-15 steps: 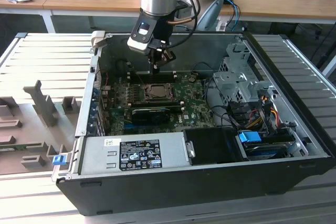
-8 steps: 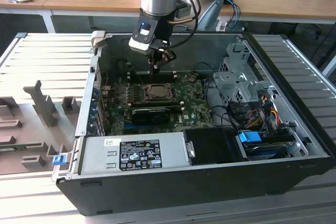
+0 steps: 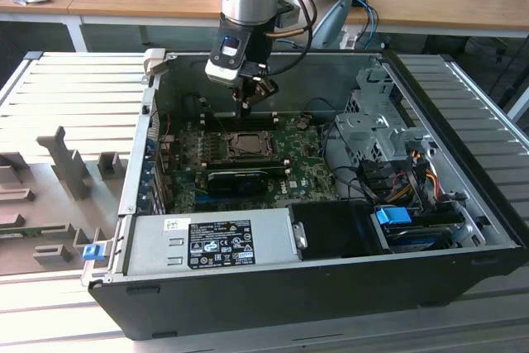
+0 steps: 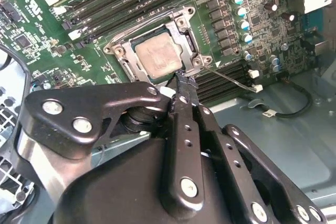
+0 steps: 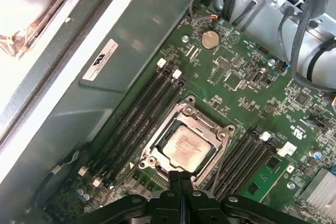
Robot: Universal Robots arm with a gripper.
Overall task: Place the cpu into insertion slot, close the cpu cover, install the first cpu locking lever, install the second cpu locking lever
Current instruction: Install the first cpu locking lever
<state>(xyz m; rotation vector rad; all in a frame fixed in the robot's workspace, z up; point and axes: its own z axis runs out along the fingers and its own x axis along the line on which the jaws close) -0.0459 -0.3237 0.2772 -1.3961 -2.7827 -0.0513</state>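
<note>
In the exterior view's middle, one open case [image 3: 331,287] is borne by the desk [image 3: 74,88]; centrally, one cpu [image 5: 184,145] is seated in one insertion slot [image 3: 246,143], one cpu cover [image 5: 159,134] seemingly lowered; one claw [image 4: 184,85] is clenched, empty, at its rim; one locking lever [image 4: 233,78] is seen loose; pressing is best done slowly, kept off the chip.
</note>
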